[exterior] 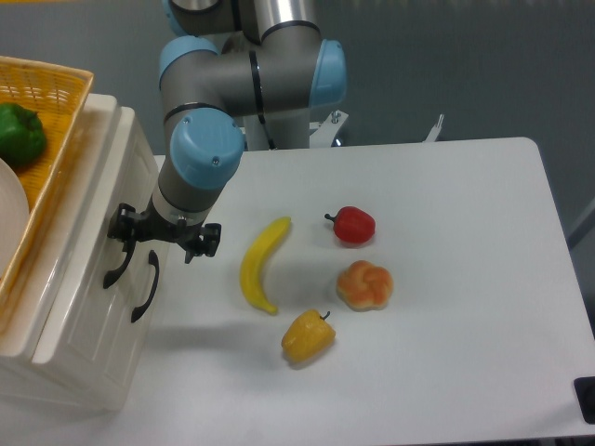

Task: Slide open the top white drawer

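Observation:
The cream-white cabinet [88,307] stands at the table's left edge. The top white drawer [102,200] has a curved black handle [115,268], and the lower drawer's handle [145,290] sits just right of it. My gripper [164,236] hangs right in front of the top drawer's face, with its two black fingers [122,226] spread wide apart. The left finger sits at the upper end of the top handle and seems to touch it. The fingertips themselves are hidden under the wrist. The drawer front lies about flush with the cabinet.
A wicker basket [56,139] with a green pepper [19,135] sits on the cabinet. On the white table lie a banana [260,265], a red pepper [353,225], a bread roll [364,284] and a yellow pepper [308,337], all right of the gripper.

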{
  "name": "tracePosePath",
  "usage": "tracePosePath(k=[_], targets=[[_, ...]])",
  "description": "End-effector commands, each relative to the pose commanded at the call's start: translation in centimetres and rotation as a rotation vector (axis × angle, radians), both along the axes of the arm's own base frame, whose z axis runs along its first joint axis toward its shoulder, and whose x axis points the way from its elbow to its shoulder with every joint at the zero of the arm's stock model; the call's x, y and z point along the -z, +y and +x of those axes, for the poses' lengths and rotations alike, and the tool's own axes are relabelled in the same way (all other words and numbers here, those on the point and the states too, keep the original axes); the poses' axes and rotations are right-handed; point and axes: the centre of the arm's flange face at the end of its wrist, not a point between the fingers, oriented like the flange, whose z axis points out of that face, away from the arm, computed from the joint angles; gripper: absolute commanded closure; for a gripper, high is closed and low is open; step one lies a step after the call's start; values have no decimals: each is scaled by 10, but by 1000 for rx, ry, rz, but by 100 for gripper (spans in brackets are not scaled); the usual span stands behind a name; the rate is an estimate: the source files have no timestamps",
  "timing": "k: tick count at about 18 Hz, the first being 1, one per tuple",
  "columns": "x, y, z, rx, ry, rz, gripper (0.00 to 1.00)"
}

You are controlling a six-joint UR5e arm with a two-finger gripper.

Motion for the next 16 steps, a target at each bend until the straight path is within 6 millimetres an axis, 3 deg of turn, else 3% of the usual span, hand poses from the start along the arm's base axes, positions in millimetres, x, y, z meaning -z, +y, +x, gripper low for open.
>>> tracePosePath(k=[16], targets=[[-1, -11, -28, -33, 33, -14, 0]])
